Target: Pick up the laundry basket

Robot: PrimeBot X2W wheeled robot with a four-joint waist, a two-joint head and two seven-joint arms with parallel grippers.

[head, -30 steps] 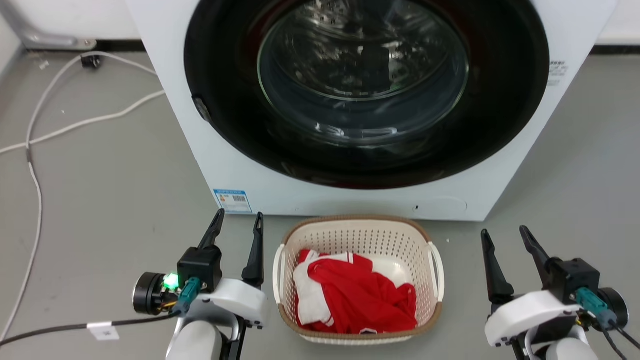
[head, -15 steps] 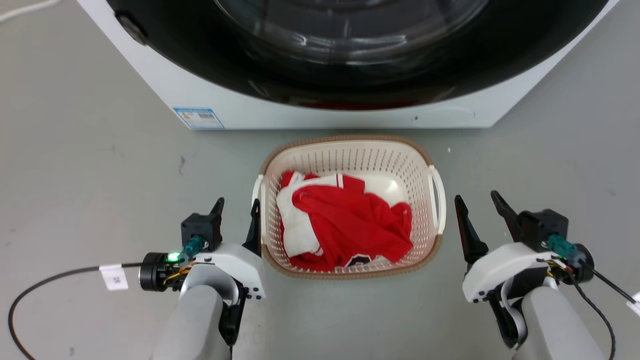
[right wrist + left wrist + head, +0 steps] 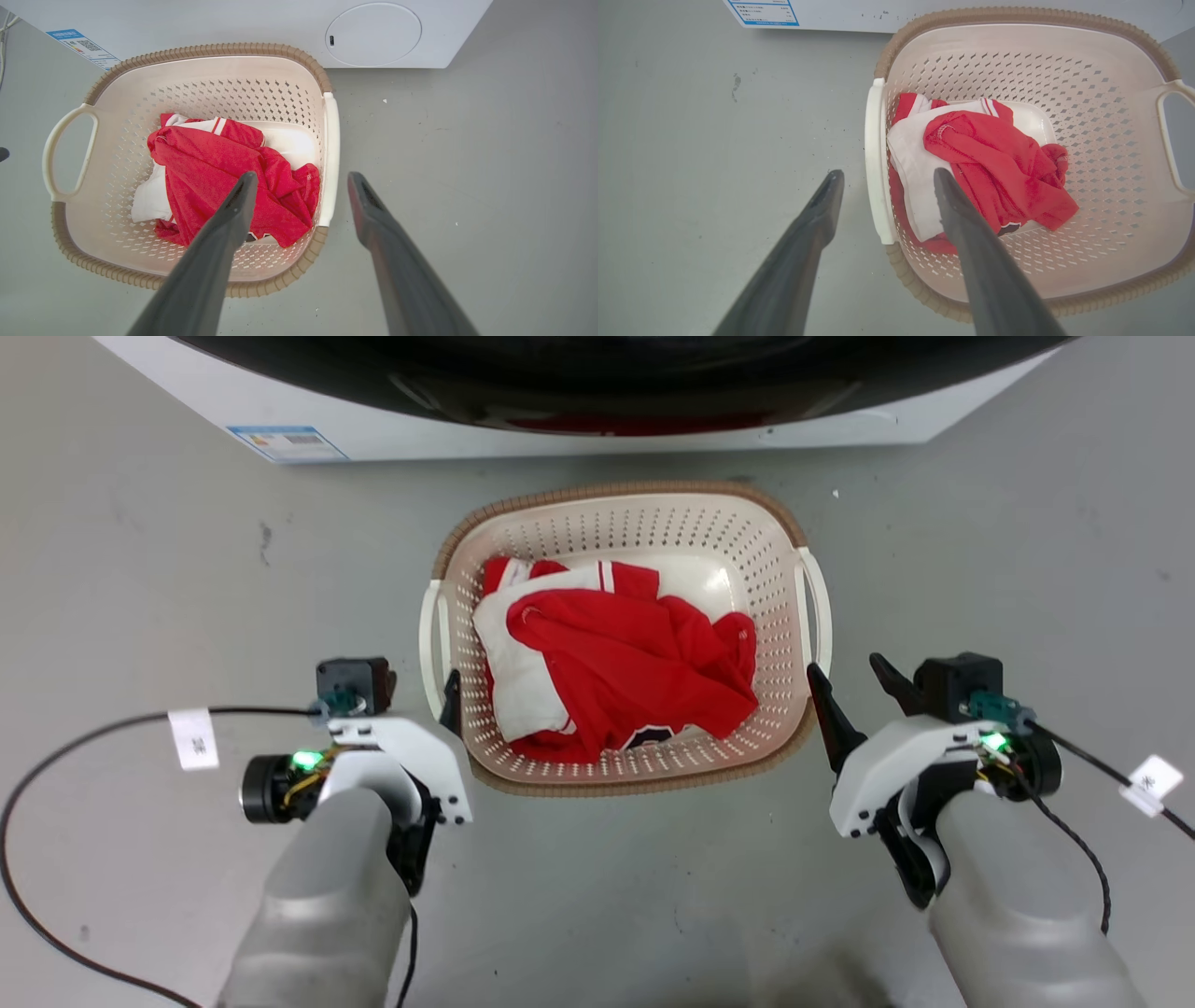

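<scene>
**Both hands have come in beside the basket's handles; nothing is gripped yet.**

Since a second ago the head camera has tipped down, so the washer (image 3: 560, 429) is now only a strip at the top, and both arms have come closer to the basket. The left hand (image 3: 887, 173) is open and empty, with one finger outside the left handle (image 3: 429, 635) and one above the red cloth (image 3: 635, 672). The basket (image 3: 653, 523) stands on the grey floor (image 3: 187, 569) just in front of the washer, between the hands. The right hand (image 3: 845, 665), also open and empty, straddles the right handle (image 3: 822, 607) in the same way. Closing on the handles seems the next step, and the lift has not begun. The floor is smooth with a few marks, and a black cable (image 3: 84, 739) lies at the left.
</scene>
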